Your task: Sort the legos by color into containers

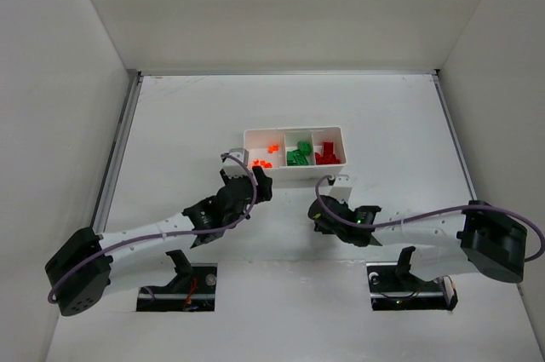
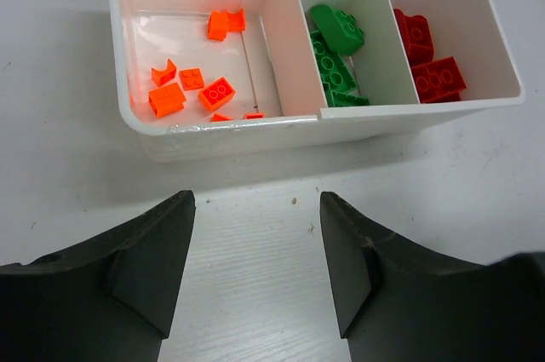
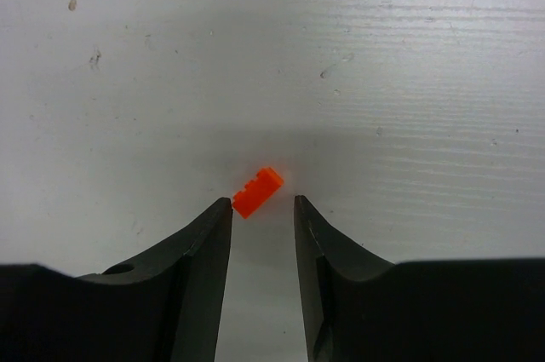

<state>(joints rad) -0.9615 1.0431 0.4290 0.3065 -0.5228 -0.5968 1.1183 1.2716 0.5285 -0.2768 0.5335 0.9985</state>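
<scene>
A white tray [image 1: 294, 130] with three compartments stands mid-table: orange bricks [image 1: 264, 156] on the left, green bricks [image 1: 298, 156] in the middle, red bricks [image 1: 327, 155] on the right. My left gripper [image 1: 260, 181] is open and empty just in front of the tray's left end; its view shows the tray [image 2: 221, 136], the orange bricks [image 2: 192, 89], green bricks [image 2: 336, 55] and red bricks [image 2: 430, 64]. My right gripper [image 3: 262, 202] is open and low over the table. One small orange brick [image 3: 257, 191] lies at its tips, against the left fingertip. In the top view that brick is hidden by the right gripper [image 1: 319, 215].
White walls enclose the table on three sides. Both arm bases and their mounting plates [image 1: 177, 285] sit at the near edge. Purple cables loop over both arms.
</scene>
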